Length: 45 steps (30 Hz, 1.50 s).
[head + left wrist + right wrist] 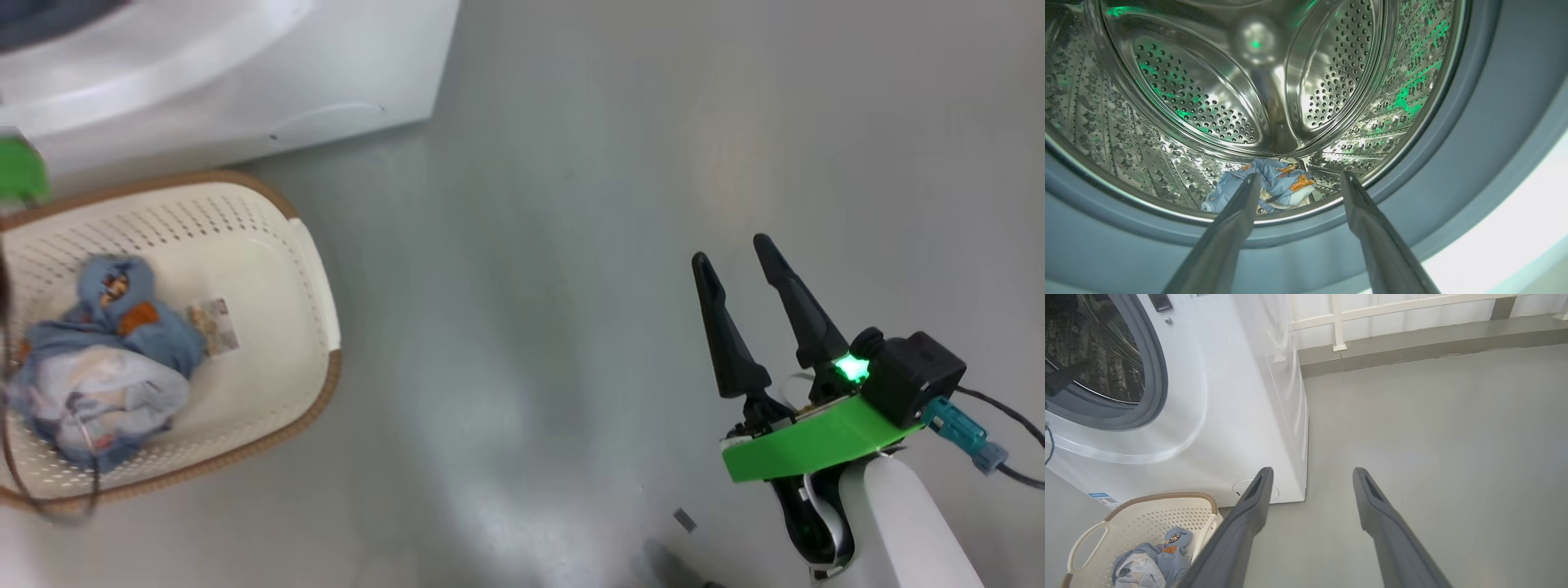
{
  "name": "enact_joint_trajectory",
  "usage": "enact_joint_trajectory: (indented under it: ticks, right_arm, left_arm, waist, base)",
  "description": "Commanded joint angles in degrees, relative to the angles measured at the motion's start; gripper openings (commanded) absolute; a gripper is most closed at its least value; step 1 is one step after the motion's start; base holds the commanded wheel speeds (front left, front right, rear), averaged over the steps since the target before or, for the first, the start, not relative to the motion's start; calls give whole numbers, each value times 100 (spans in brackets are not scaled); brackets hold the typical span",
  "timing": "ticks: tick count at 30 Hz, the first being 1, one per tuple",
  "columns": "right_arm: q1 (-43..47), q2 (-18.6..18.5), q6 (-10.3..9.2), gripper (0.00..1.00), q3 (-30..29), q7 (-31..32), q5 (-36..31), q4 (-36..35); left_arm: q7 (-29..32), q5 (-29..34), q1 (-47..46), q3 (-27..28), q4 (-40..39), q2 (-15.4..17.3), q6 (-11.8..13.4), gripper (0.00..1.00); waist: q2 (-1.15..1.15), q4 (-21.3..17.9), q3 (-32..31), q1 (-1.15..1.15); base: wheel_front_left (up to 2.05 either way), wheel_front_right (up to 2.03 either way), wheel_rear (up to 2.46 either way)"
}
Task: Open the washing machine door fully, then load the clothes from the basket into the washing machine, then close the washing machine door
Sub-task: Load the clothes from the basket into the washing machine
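My left gripper (1300, 176) is open at the mouth of the washing machine (1229, 396), its fingers pointing into the steel drum (1216, 90). One light-blue bundle of the clothes (1274, 185) lies at the drum's bottom, just beyond the fingertips, apart from them. The other bundle of clothes (106, 359) rests in the cream basket (269, 269) on the floor in front of the machine. My right gripper (739, 249) hangs open and empty over bare floor, well right of the basket. The washing machine door is out of view.
A grey-blue rubber gasket (1474, 134) rings the drum opening. The grey floor (531, 286) stretches between the basket and my right arm. A low white rail and a grey kerb (1412, 339) run behind the machine's right side.
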Motion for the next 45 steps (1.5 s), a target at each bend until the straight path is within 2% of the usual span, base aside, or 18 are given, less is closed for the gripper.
enact_joint_trajectory:
  ticks: [1, 11, 16, 22, 27, 34, 45]
  right_arm:
    - [215, -14, 16, 100, 84, -68, -70, -99]
    - [428, -14, 16, 100, -80, -68, -321, -17]
    - [590, -14, 16, 100, -145, -68, -472, 71]
    - [814, -14, 16, 100, -229, -68, -666, 143]
    - [1029, -14, 16, 100, -279, -38, -782, 187]
    - [1294, -14, 16, 100, -295, 144, -868, 29]
    - [1687, -14, 16, 100, -329, 417, -894, -266]
  left_arm:
    - [-60, -57, 448, 213, -451, 244, 159, 100]
    - [-102, -71, 2897, 440, -2652, 200, 1094, 100]
    - [-163, -42, 3858, 365, -3268, 28, 1385, 100]
    - [-267, -8, 4752, 204, -3614, -209, 1604, 100]
    - [-315, -101, 5279, 87, -3615, -391, 1646, 100]
    - [-365, -130, 5812, -10, -3558, -452, 1636, 100]
    - [-389, -145, 6121, -238, -3379, -593, 1603, 100]
  waist:
    - [0, 208, -346, 0]
    - [0, 506, -891, 0]
    - [0, 664, -1236, 0]
    - [0, 862, -1695, 0]
    - [0, 1025, -2093, 0]
    - [0, 1162, -2497, 0]
    - [0, 1312, -3017, 0]
  base:
    - [0, 0, 0]
    - [0, 0, 0]
    - [0, 0, 0]
    - [0, 0, 0]
    - [0, 0, 0]
    - [0, 0, 0]
    - [0, 0, 0]
